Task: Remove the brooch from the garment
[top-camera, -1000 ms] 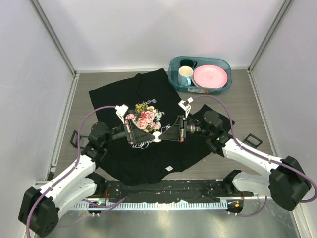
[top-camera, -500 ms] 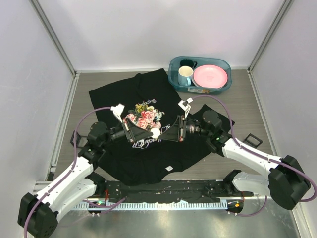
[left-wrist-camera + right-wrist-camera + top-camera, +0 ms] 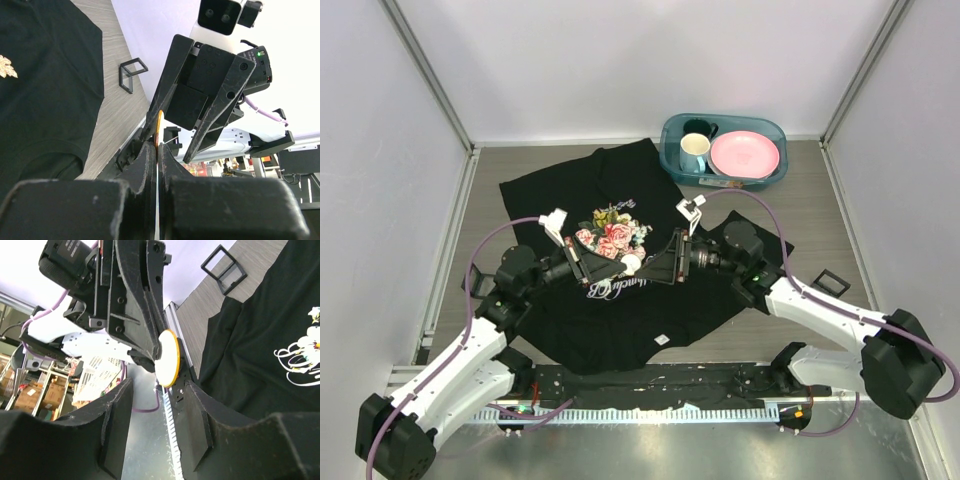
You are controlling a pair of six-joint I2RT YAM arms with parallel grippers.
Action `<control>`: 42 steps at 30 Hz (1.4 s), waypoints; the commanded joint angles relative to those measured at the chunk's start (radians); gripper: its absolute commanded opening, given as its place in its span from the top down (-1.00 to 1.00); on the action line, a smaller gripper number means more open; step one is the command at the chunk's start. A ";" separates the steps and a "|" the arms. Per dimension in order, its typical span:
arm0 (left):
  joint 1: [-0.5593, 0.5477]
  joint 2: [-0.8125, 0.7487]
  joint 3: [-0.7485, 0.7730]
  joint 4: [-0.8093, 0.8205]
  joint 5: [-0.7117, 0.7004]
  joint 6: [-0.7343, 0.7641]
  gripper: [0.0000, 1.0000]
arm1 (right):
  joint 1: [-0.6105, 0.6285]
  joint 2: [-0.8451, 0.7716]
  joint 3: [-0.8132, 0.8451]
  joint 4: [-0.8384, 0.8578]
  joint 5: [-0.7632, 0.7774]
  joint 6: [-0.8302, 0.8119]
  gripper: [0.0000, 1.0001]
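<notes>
My left claw (image 3: 157, 148) is clenched edge-on around the small round orange-rimmed button brooch (image 3: 167, 365), held over the black rose-print T-shirt (image 3: 605, 330) on the grey counter (image 3: 810, 205). My right claw (image 3: 155, 392) is released, its 2 fingers spread around the brooch.

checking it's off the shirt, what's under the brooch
The brooch, pinched in the left tool, hangs over the shirt; the fabric right beneath it is covered.

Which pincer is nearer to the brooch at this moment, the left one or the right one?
Left. The left pincer is shut on the brooch. The right pincer faces it, open, with the brooch about between its fingertips.
</notes>
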 commanded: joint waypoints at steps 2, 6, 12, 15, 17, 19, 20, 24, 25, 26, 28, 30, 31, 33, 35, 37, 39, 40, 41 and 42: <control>0.002 -0.014 0.040 0.011 -0.004 -0.017 1.00 | 0.010 0.032 0.059 0.051 0.045 -0.013 -0.01; 0.002 -0.012 0.039 0.016 -0.004 -0.023 1.00 | 0.013 0.050 0.072 0.069 0.064 0.000 0.07; 0.002 -0.014 0.028 0.024 -0.003 -0.026 1.00 | 0.021 0.071 0.079 0.095 0.075 0.015 0.23; 0.002 -0.015 0.026 0.024 0.000 -0.022 1.00 | 0.022 0.075 0.079 0.098 0.085 0.018 0.28; 0.002 -0.015 0.028 0.019 -0.001 -0.014 1.00 | 0.022 0.078 0.079 0.097 0.090 0.023 0.35; 0.002 -0.017 0.028 0.019 -0.004 -0.013 0.99 | 0.022 0.073 0.073 0.097 0.098 0.026 0.42; 0.002 -0.018 0.023 0.021 -0.004 -0.013 0.99 | 0.022 0.072 0.070 0.098 0.107 0.029 0.45; 0.004 -0.022 0.022 0.033 -0.004 -0.003 1.00 | 0.027 0.078 0.056 0.128 0.118 0.067 0.59; 0.004 -0.023 0.023 0.031 -0.006 0.000 1.00 | 0.027 0.081 0.053 0.129 0.122 0.072 0.66; 0.004 -0.023 0.025 0.030 -0.006 0.003 1.00 | 0.027 0.081 0.053 0.128 0.130 0.076 0.71; 0.002 -0.026 0.028 0.024 -0.004 0.016 1.00 | 0.027 0.087 0.050 0.125 0.144 0.093 0.77; 0.002 -0.031 0.029 0.015 -0.004 0.026 1.00 | 0.027 0.096 0.050 0.131 0.144 0.105 0.79; 0.002 -0.031 0.033 0.010 -0.006 0.038 0.99 | 0.030 0.098 0.052 0.134 0.142 0.110 0.80; 0.002 -0.034 0.040 -0.010 -0.004 0.052 1.00 | 0.031 0.110 0.056 0.141 0.131 0.109 0.80; 0.002 -0.032 0.054 -0.034 -0.003 0.073 0.99 | 0.033 0.122 0.062 0.141 0.107 0.106 0.78; 0.001 -0.032 0.062 -0.051 0.002 0.081 1.00 | 0.033 0.125 0.064 0.140 0.102 0.104 0.78; 0.002 -0.035 0.065 -0.056 0.001 0.084 1.00 | 0.033 0.118 0.059 0.120 0.108 0.093 0.78; 0.004 -0.040 0.065 -0.057 0.000 0.083 0.99 | 0.033 0.119 0.059 0.115 0.108 0.090 0.78; 0.002 -0.040 0.066 -0.061 0.000 0.087 1.00 | 0.033 0.119 0.059 0.114 0.105 0.090 0.78; 0.002 -0.040 0.068 -0.064 0.002 0.090 1.00 | 0.033 0.127 0.062 0.112 0.099 0.090 0.78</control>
